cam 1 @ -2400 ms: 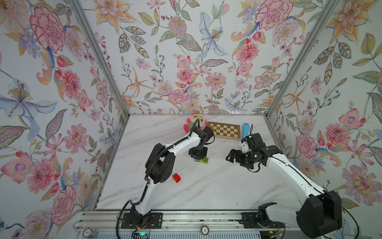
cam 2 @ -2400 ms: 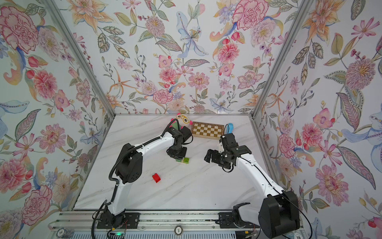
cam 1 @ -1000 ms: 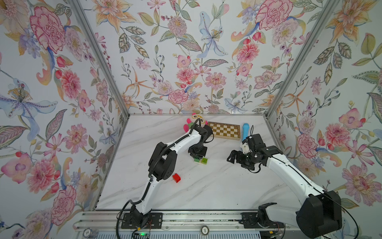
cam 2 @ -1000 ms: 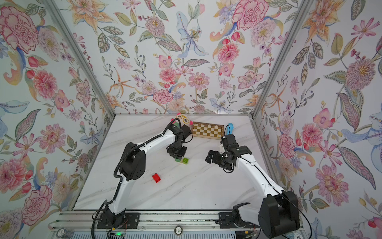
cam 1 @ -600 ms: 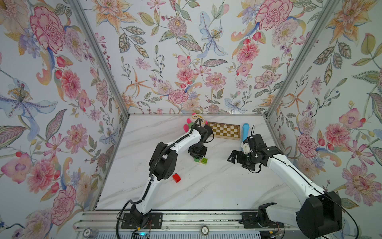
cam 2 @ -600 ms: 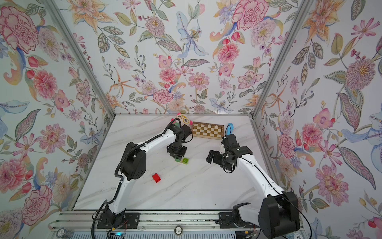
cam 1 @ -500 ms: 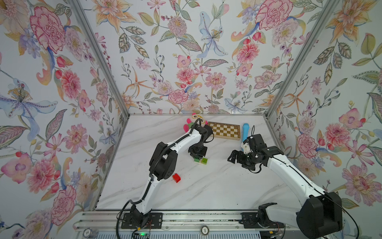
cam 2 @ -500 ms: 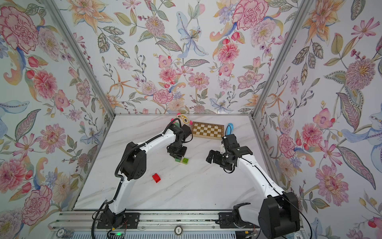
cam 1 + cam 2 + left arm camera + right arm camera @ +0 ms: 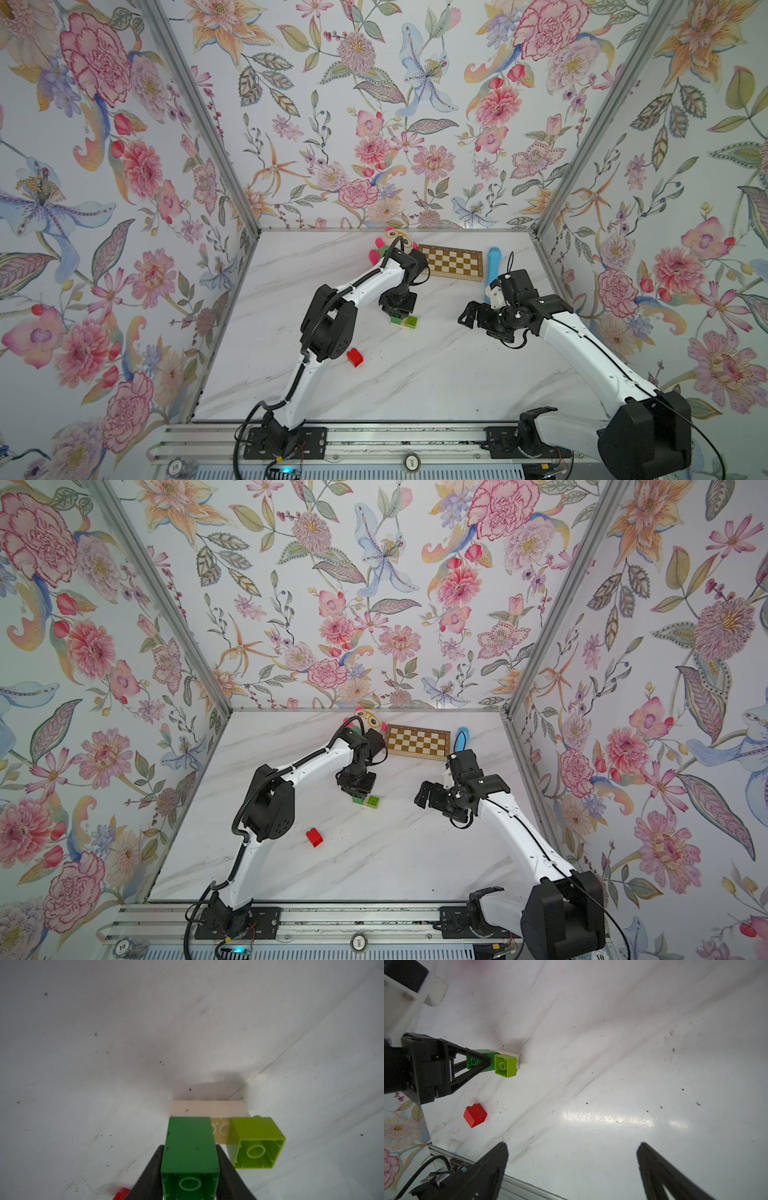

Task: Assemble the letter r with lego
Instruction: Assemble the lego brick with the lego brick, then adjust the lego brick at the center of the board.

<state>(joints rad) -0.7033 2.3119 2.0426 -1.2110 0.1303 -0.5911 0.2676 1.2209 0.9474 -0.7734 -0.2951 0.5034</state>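
Observation:
A dark green brick (image 9: pixel 190 1147) and a lime green brick (image 9: pixel 257 1142) lie side by side, hollow undersides toward the left wrist camera, both against a cream bar (image 9: pixel 207 1108). The lime one sits a little skewed. My left gripper (image 9: pixel 189 1148) is easing open around the dark green brick, a finger on each side. In both top views this cluster (image 9: pixel 410 322) (image 9: pixel 372 802) lies mid-table under the left gripper (image 9: pixel 398 309). A red brick (image 9: pixel 354 357) (image 9: pixel 475 1115) lies alone, nearer the front left. My right gripper (image 9: pixel 471 318) (image 9: pixel 572 1145) hangs open and empty to the right of the cluster.
A wooden chessboard (image 9: pixel 453 262) lies at the back, with a plush toy (image 9: pixel 390 243) to its left and a blue object (image 9: pixel 492 266) to its right. Floral walls close in three sides; a metal rail (image 9: pixel 374 440) runs along the front edge.
Over the last second the arms and bricks hold their places. Compared with the oldest frames, the left elbow has shifted slightly and the right gripper has drifted a little.

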